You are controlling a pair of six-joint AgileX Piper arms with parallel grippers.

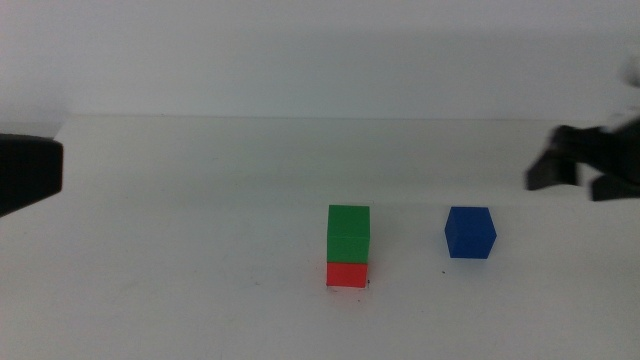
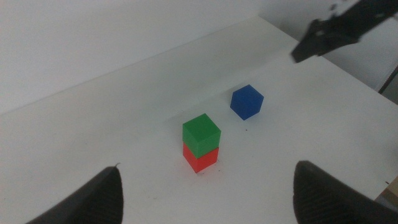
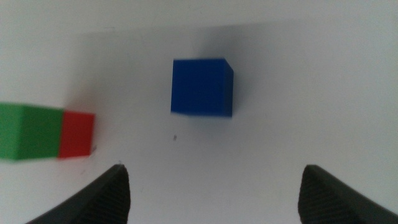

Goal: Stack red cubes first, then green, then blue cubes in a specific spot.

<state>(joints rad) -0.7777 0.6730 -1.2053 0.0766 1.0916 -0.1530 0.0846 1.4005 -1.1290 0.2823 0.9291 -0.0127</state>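
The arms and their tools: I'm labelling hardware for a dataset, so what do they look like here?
Both look plain dark, near black, with no visible markings or cables. The left tool shows two broad tips that narrow upward, matte in finish. The right tool has the same pair of dark tips; seen from the middle view it is angular and blurred.

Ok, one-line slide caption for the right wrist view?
Open right tool above the blue cube, green cube stacked on red cube alongside.

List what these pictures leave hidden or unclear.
- Spot under the red cube: covered by the stack in all views.
- Green cube: cut by the right wrist picture's edge.
- Left gripper, right gripper: only open jaw tips show.
- Blue cube: underside hidden.
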